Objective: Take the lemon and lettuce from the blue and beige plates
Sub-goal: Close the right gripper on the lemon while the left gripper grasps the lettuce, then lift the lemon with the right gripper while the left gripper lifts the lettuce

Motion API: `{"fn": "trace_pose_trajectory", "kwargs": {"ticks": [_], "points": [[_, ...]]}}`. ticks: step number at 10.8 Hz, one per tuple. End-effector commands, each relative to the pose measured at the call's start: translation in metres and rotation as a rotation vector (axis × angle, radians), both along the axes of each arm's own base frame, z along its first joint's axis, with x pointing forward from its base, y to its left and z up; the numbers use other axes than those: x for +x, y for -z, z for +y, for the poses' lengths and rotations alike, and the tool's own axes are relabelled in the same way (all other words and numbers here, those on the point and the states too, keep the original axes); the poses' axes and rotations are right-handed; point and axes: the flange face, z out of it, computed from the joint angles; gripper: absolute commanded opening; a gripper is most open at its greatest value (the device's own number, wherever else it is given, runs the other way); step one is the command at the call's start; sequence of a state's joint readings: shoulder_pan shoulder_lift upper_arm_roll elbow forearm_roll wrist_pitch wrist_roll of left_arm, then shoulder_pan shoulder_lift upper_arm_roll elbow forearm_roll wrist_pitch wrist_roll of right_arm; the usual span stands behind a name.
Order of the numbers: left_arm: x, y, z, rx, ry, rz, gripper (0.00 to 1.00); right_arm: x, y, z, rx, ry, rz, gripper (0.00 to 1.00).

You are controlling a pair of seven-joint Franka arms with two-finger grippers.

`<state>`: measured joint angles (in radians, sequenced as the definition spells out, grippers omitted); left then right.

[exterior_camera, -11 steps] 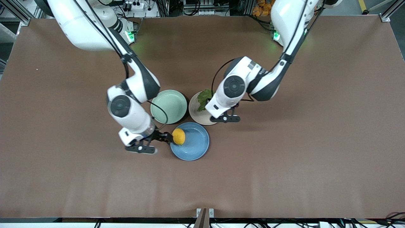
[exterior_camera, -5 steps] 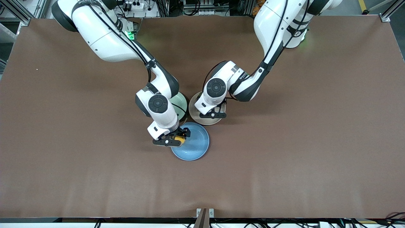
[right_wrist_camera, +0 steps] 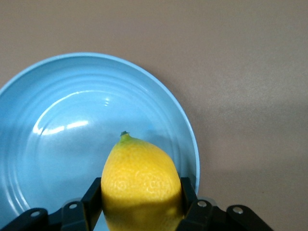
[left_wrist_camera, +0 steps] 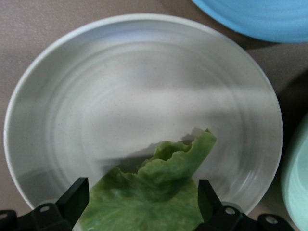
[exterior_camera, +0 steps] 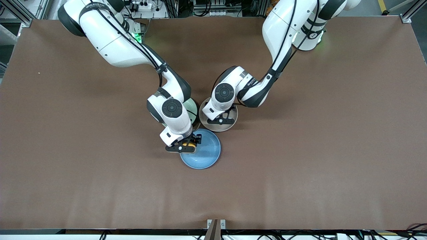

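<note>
The lemon [right_wrist_camera: 139,178] lies on the blue plate [right_wrist_camera: 72,110]. My right gripper [right_wrist_camera: 140,197] is closing on the lemon, one finger at each side. In the front view the right gripper [exterior_camera: 187,144] is low over the blue plate [exterior_camera: 208,156], at the edge toward the right arm's end, and only a bit of the lemon [exterior_camera: 191,145] shows. The lettuce [left_wrist_camera: 154,192] lies on the beige plate [left_wrist_camera: 120,86]. My left gripper [left_wrist_camera: 140,202] is open, its fingers wide either side of the leaf. In the front view the left gripper [exterior_camera: 224,119] covers the leaf on the beige plate [exterior_camera: 209,124].
A pale mint-green plate [exterior_camera: 192,107] sits beside the beige plate toward the right arm's end, mostly hidden under the right arm's wrist. The three plates stand close together mid-table. Brown tabletop lies all around them.
The right gripper swung from beside the blue plate onto the lemon and began to close on it. The left gripper moved in over the beige plate and down around the lettuce.
</note>
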<state>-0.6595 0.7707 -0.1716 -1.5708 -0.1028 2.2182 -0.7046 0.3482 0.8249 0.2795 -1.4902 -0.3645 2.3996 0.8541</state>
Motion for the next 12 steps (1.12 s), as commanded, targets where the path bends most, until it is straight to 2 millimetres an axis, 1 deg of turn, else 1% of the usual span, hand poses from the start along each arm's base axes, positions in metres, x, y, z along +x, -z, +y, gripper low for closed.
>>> {"fn": "trace_pose_trajectory", "kwargs": {"ticks": [1, 2, 3, 4, 5, 6, 7, 8, 9, 11, 12], "points": [[0.0, 0.003, -0.003, 0.004, -0.019, -0.006, 1.0, 0.009, -0.004, 0.005, 0.0, 0.01, -0.022, 0.24], [-0.007, 0.01, -0.009, 0.009, -0.008, -0.001, 1.0, 0.012, -0.009, 0.004, 0.002, 0.022, -0.018, 0.21], [-0.009, 0.014, -0.01, 0.013, -0.004, 0.002, 1.0, 0.015, -0.018, 0.0, -0.02, 0.032, -0.002, 0.21], [-0.009, 0.016, -0.01, 0.012, -0.003, 0.003, 1.0, 0.013, -0.035, 0.0, -0.038, 0.03, 0.017, 0.21], [-0.008, 0.016, -0.01, 0.013, -0.003, 0.0, 1.0, 0.019, -0.05, -0.01, -0.034, 0.048, 0.02, 0.21], [-0.008, 0.016, -0.009, 0.013, -0.002, -0.001, 0.68, 0.027, -0.066, -0.025, -0.013, 0.074, 0.023, 0.19], [-0.005, 0.013, -0.007, 0.009, -0.002, -0.005, 0.25, 0.032, -0.085, -0.048, -0.015, 0.079, 0.036, 0.19], [-0.003, 0.011, -0.006, 0.005, -0.012, -0.004, 0.04, 0.033, -0.106, -0.07, -0.014, 0.068, 0.062, 0.19], [-0.002, 0.006, -0.006, 0.004, -0.014, -0.006, 0.0, 0.035, -0.121, -0.103, -0.032, 0.051, 0.084, 0.19], [-0.001, -0.007, -0.007, 0.004, -0.012, -0.007, 0.0, 0.031, -0.149, -0.168, -0.033, 0.034, 0.112, 0.19], [0.001, -0.012, -0.005, 0.012, -0.012, 0.0, 0.0, 0.029, -0.154, -0.2, -0.059, 0.022, 0.14, 0.18]]}}
